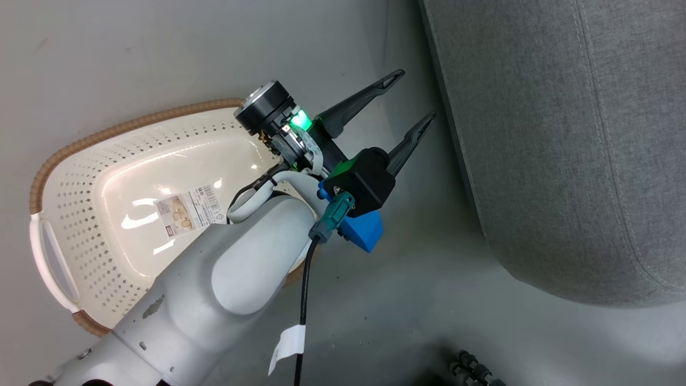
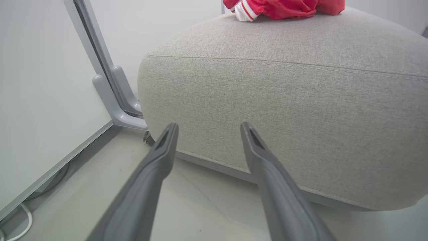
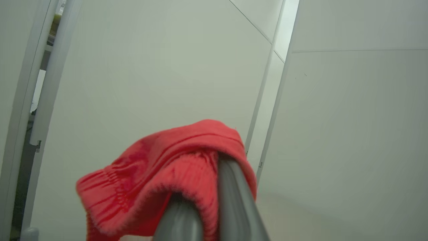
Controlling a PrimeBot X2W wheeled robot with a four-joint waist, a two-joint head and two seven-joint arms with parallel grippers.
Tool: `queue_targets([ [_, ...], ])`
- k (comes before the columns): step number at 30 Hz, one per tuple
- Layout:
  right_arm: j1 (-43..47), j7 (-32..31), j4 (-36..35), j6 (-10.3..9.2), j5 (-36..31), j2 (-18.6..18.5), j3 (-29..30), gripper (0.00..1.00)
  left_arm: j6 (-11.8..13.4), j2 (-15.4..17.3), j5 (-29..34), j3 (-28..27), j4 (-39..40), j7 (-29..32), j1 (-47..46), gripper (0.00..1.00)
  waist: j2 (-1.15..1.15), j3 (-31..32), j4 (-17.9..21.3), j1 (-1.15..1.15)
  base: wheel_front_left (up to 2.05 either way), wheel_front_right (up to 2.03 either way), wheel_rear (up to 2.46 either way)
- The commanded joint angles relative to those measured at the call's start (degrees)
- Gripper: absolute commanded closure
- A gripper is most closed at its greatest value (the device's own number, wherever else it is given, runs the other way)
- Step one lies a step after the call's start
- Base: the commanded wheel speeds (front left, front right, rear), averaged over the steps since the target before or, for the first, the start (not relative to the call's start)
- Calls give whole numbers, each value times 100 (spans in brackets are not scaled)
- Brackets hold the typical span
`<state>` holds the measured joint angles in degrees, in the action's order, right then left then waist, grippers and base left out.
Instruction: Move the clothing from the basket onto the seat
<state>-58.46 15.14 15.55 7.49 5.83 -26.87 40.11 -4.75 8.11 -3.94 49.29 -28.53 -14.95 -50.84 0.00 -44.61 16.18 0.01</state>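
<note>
The cream basket (image 1: 69,214) lies on the floor at the left with nothing in it but a barcode sticker (image 1: 188,210) on its bottom. My left gripper (image 1: 411,96) hangs open and holds nothing, over the floor between the basket and the grey seat (image 1: 563,134). In the left wrist view its fingers (image 2: 209,126) point at the seat's side (image 2: 284,117). On the seat's top lies a red garment with white stripes (image 2: 284,7). My right gripper (image 3: 207,180) is shut on a plain red knitted garment (image 3: 150,174), which drapes over its fingers and hangs in front of a white wall.
A grey metal frame leg (image 2: 113,97) stands against the white wall to the left of the seat, with a cable (image 2: 20,221) on the floor beside it. A dark ribbed part (image 1: 477,370) shows at the head view's bottom edge.
</note>
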Motion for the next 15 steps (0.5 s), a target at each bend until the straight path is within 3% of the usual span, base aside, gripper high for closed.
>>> queue_targets([
  [1, 148, -1, 145, 1, -64, 152, 21, 100, 16, 31, 32, 29, 29, -3, -118, 0, 0, -77, 28, -1, 0, 0, 0],
  [8, 355, 0, 806, 1, -361, 549, -12, 100, -9, 25, 18, 107, 39, 19, -194, 0, 0, -227, -56, -1, 0, 0, 0],
  [15, 208, -1, 1726, 1, -547, 604, -177, 100, 29, 69, -22, 163, 47, 20, -199, 0, 0, -301, -165, -1, 0, 0, 0],
])
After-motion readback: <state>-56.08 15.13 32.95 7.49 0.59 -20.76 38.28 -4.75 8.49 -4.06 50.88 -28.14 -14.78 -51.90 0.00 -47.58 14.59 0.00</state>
